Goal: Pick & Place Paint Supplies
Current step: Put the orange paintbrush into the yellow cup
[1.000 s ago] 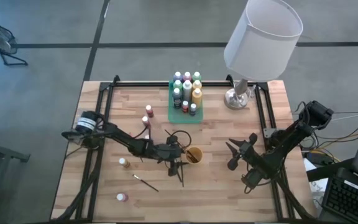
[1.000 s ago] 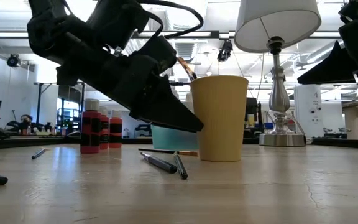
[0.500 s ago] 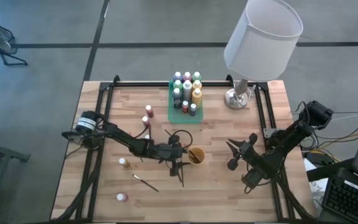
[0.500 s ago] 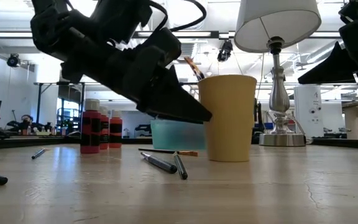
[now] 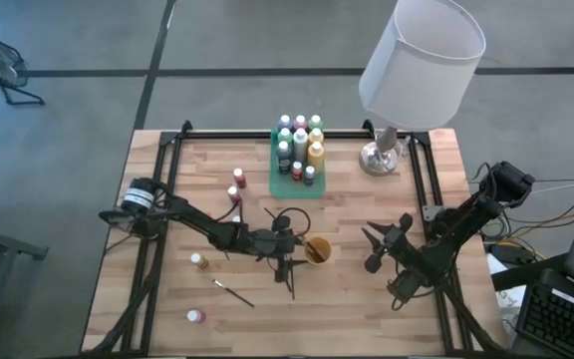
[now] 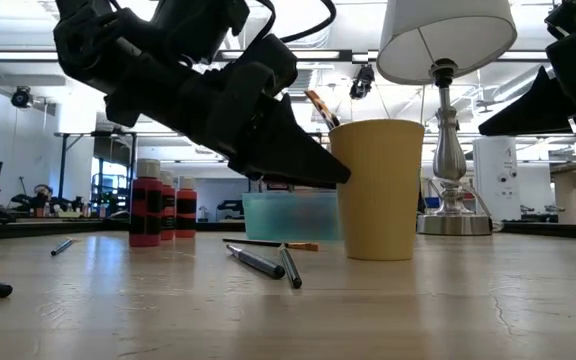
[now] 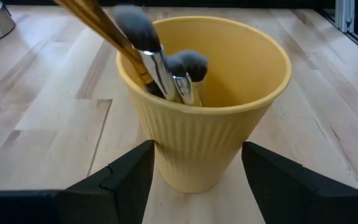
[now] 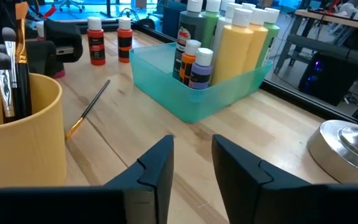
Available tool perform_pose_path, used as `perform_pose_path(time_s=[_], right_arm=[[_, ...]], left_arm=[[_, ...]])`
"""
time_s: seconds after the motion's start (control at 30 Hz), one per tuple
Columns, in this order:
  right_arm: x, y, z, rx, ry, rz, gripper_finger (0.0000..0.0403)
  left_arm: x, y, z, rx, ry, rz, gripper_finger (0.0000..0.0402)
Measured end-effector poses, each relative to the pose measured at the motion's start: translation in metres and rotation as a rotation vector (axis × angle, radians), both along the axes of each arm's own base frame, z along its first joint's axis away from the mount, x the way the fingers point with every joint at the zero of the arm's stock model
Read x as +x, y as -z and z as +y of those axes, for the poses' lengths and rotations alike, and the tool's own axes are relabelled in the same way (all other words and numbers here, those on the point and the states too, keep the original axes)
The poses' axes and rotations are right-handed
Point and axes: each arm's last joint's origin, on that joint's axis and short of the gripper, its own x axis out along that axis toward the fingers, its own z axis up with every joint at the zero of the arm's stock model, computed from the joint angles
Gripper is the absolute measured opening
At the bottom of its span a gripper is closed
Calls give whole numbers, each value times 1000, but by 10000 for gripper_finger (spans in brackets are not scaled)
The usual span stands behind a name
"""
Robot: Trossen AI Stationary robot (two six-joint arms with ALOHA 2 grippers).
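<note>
Paint bottles [image 8: 199, 62] — labels too small to read.

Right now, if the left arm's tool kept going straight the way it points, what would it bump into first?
Most likely the yellow cup: the left tool stands open with its fingers to either side of the cup's middle, brushes inside.

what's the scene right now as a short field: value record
cup: yellow cup upright mid-table, brushes standing in it
left gripper: left gripper at the cup, jaws open on either side of it
right gripper: right gripper waits to the cup's right, holding nothing
tray: green tray at the table's back, packed with paint bottles
loose bottles: two red bottles left of the tray, two small bottles near the front left
loose brushes: one brush at front left, more by the cup
lamp: lamp at back right
</note>
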Motion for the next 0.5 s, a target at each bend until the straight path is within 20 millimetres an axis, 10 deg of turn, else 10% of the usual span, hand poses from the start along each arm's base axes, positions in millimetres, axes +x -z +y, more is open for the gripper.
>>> perform_pose_path(time_s=[0.5], right_arm=[[0, 0, 0, -1, -1, 2, 128]], left_arm=[[4, -5, -1, 8, 5, -15, 248]])
